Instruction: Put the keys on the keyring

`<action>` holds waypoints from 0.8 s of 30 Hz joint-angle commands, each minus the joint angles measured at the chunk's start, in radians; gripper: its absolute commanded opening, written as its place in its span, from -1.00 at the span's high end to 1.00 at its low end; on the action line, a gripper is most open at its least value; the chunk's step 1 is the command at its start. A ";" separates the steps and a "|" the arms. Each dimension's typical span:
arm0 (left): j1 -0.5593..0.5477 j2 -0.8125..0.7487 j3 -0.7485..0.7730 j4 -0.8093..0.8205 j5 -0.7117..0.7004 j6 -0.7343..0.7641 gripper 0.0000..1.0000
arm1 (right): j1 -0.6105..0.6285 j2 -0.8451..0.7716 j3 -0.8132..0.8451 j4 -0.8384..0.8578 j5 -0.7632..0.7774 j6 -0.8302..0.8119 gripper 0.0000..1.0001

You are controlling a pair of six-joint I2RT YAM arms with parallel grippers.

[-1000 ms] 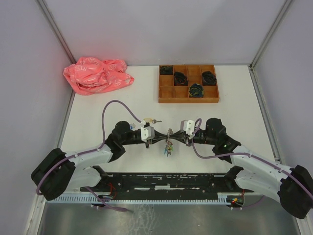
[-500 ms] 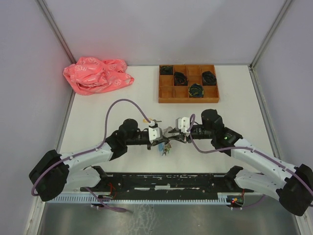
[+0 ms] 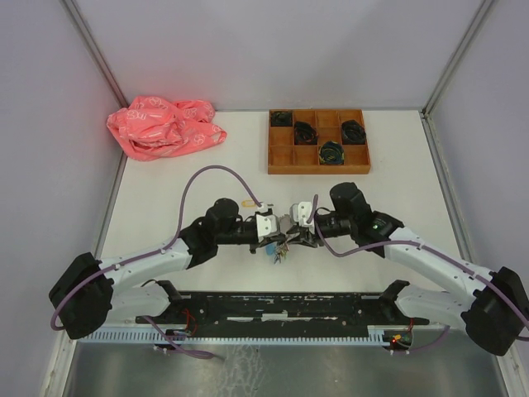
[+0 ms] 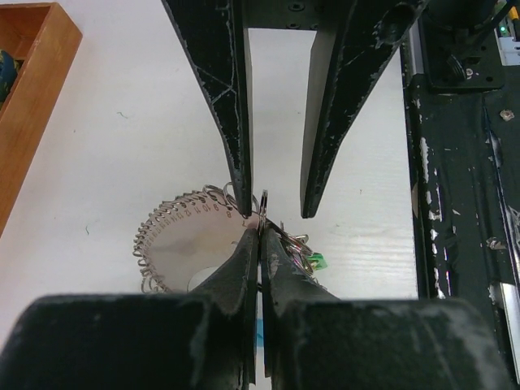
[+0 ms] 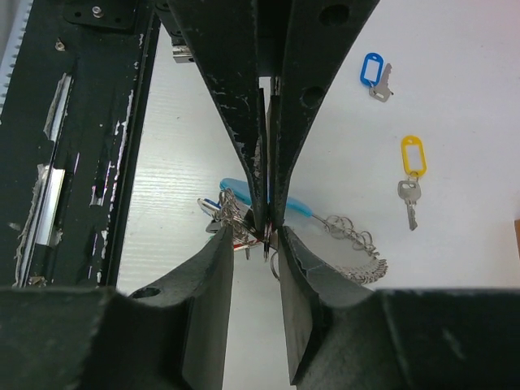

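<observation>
Top external view first: got both arms reaching inward over the white table (image 3: 413, 190) and meeting tip to tip near the front middle, with the keyring (image 3: 281, 251) held up off the table at that meeting spot. Over on the left wrist view, seeing the left gripper (image 4: 260, 231) pinched fully together on a thin metal loop (image 4: 264, 199) standing up from the keyring's cluster, no gap between the fingers. Facing it, spotted the right gripper (image 4: 275, 213) spread apart, straddling that same loop, one fingertip close beside it and the other off to the side. Behind the pinch, can make out the hoop's fringe of silvery pieces hanging in the air, plus a small green tag (image 4: 315, 260) tucked beside the left fingers. From the right wrist, same story mirrored, with the light-blue curved section (image 5: 305, 209) poking out just past the closed left fingers. Also caught two loose keys a little way off from the keyring: blue-tagged key (image 5: 374, 73) and yellow-tagged key (image 5: 410, 175), both flat on the table, touched by nothing. Way at the back, a wooden tray (image 3: 318, 169) with black coiled bundles (image 3: 304, 131) in some compartments, and a crumpled pink bag (image 3: 165, 126) by the left wall.
</observation>
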 commanded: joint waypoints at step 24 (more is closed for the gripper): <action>-0.015 -0.060 -0.040 0.120 -0.073 0.057 0.40 | -0.020 -0.027 -0.016 0.151 0.023 0.051 0.99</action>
